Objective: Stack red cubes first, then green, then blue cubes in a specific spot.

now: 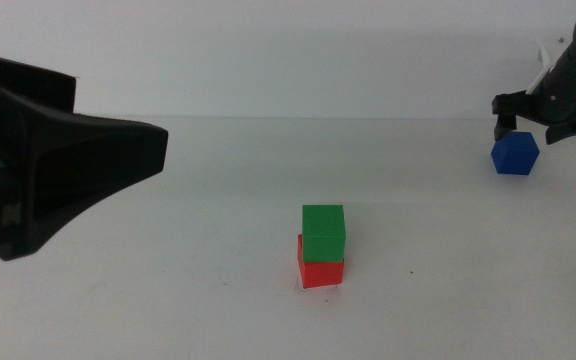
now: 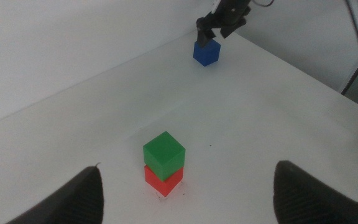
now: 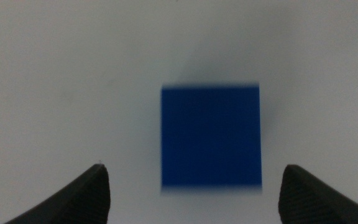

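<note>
- The green cube (image 1: 323,231) sits on top of the red cube (image 1: 320,268), turned a touch out of line with it, in the middle of the white surface (image 1: 228,190).
- That two-high stack stands on the spot (image 1: 320,289) near the front centre; a tiny dark speck shows on the surface off toward the stack's 3 o'clock.
- Over at the stack's 2 o'clock, well apart, the blue cube (image 1: 515,154) rests flat on the surface on its own.
- The right gripper (image 1: 534,127) hangs just above the blue cube, jaws spread wide; in the right wrist view the cube (image 3: 211,137) lies between the two jaw tips with a clear gap on each side, nothing touching.
- The left gripper (image 2: 188,193) waits at the left side, raised off the surface, jaws spread and holding nothing; the left wrist view looks down on the stack between its tips.
</note>
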Robot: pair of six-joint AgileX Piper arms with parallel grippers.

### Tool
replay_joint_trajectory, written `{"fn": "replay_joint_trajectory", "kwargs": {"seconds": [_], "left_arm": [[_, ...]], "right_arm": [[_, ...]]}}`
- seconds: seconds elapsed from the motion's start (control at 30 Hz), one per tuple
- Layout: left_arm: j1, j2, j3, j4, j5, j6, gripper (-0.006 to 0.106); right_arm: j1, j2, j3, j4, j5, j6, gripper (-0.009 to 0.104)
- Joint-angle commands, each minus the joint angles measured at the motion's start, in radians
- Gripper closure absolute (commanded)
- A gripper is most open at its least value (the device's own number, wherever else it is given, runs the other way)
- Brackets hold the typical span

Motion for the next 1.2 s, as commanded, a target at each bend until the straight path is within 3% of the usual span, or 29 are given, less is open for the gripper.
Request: {"fn": "replay_joint_trajectory", "kwargs": {"seconds": [0.0,0.2,0.3,0.43,0.47,0.63,0.83,0.93,1.07,1.17], "left_arm": [[0.001,-0.005,0.004,0.003,-0.015,-0.002,0.007],[0.001,-0.005,0.004,0.003,-0.015,-0.002,0.007],[0.001,-0.005,0.004,0.003,-0.015,-0.002,0.007],[0.001,-0.005,0.004,0.003,-0.015,-0.002,0.007],[0.001,-0.005,0.004,0.003,-0.015,-0.002,0.007],[0.001,-0.005,0.004,0.003,-0.015,-0.002,0.007],[0.001,-0.005,0.004,0.003,-0.015,-0.002,0.007],[0.001,-0.005,0.004,0.003,-0.015,-0.002,0.007],[0.001,-0.005,0.004,0.003,-0.015,-0.002,0.007],[0.001,-0.005,0.004,0.003,-0.015,-0.002,0.007]], "right_arm": [[-0.018,0.061,-0.075,0.006,0.018,-0.007,0.002],[-0.024,0.159,-0.138,0.000,-0.044,-0.004,0.004],[-0.024,0.184,-0.141,0.000,-0.068,-0.007,0.029],[-0.022,0.149,-0.153,0.006,-0.036,0.018,0.089],[-0.017,0.124,-0.153,0.000,-0.014,0.049,0.097],[0.058,-0.087,-0.034,-0.010,0.062,0.110,0.097],[0.317,-0.451,0.336,-0.073,0.025,0.303,0.097],[0.483,-0.554,0.440,-0.146,0.025,0.445,0.097],[0.703,-0.570,0.442,-0.314,0.060,0.629,0.097],[0.792,-0.539,0.426,-0.329,0.062,0.701,0.097]]}}
